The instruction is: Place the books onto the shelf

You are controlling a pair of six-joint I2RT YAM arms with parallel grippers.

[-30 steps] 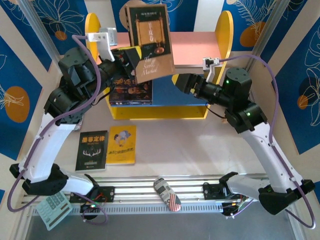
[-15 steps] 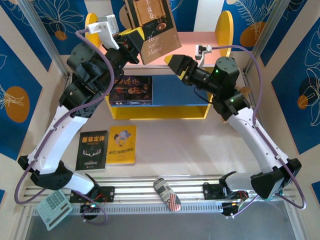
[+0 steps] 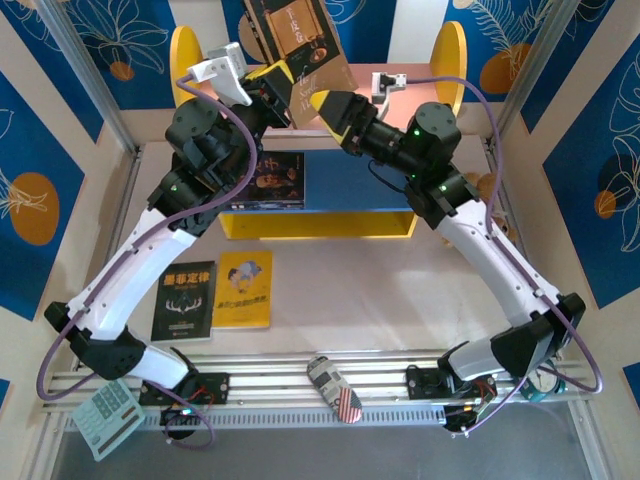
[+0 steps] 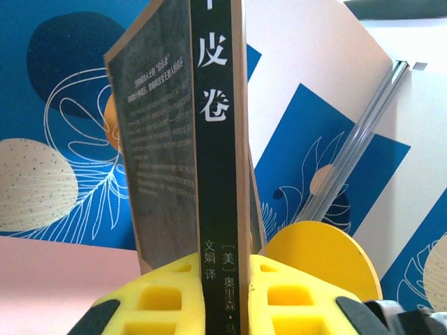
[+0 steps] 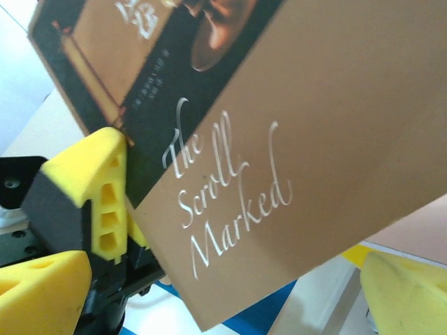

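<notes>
Right wrist view: white script "The Scroll Marked" on brown book (image 5: 335,105)

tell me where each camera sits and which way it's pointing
top external: above and behind the arms, looking down on the shelf; both arms show, left hand gripping the brown book
left wrist: on the left wrist, facing the book's spine; own yellow fingers show
right wrist: on the right wrist, facing the book's cover; open right hand shows
shared: all see that book
</notes>
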